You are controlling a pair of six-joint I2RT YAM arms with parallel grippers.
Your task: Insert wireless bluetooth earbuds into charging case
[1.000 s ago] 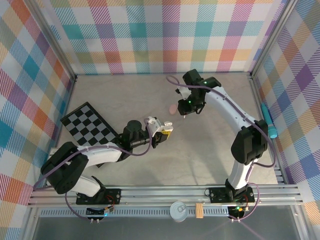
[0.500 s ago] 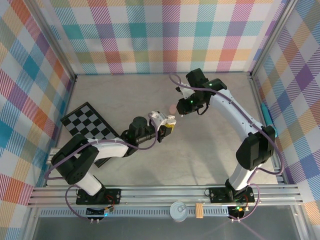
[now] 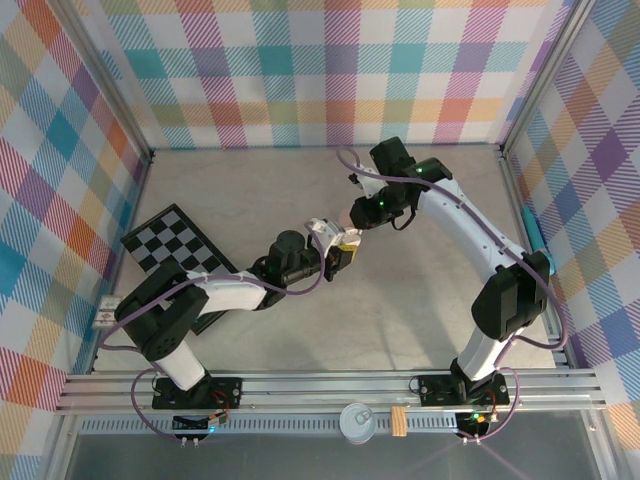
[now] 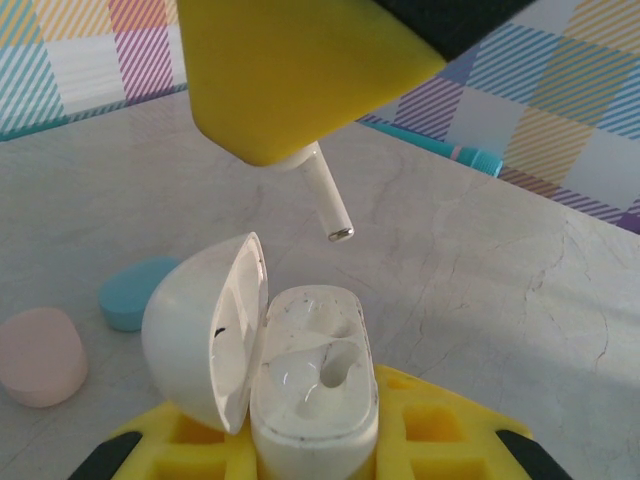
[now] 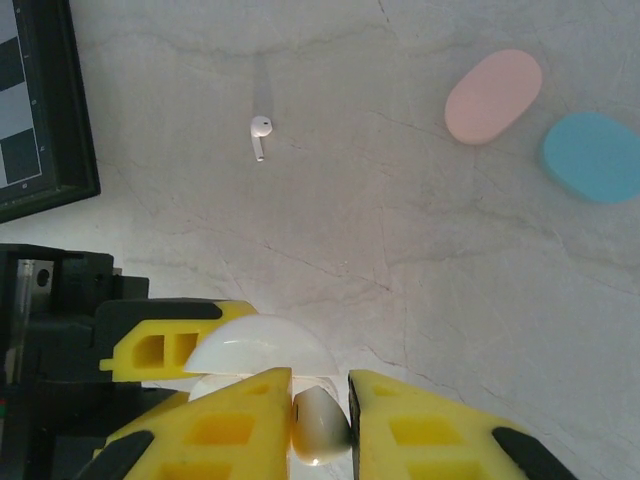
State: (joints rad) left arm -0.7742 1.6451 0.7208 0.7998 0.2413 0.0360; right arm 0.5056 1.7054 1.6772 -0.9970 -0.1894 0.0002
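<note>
Right now the left gripper (image 3: pixel 340 252) pinches the open white charging case (image 4: pixel 312 385), whose lid (image 4: pixel 205 330) is swung aside. Just above the case, the right gripper (image 5: pixel 320 425) clamps a white earbud (image 4: pixel 328 203), stem pointing down at the sockets without touching them. A second white earbud (image 5: pixel 259 135) lies on the table (image 5: pixel 400 250), well apart from the case. A pink case (image 5: pixel 493 96) and a blue case (image 5: pixel 597 157) rest beside each other, also well apart from it.
</note>
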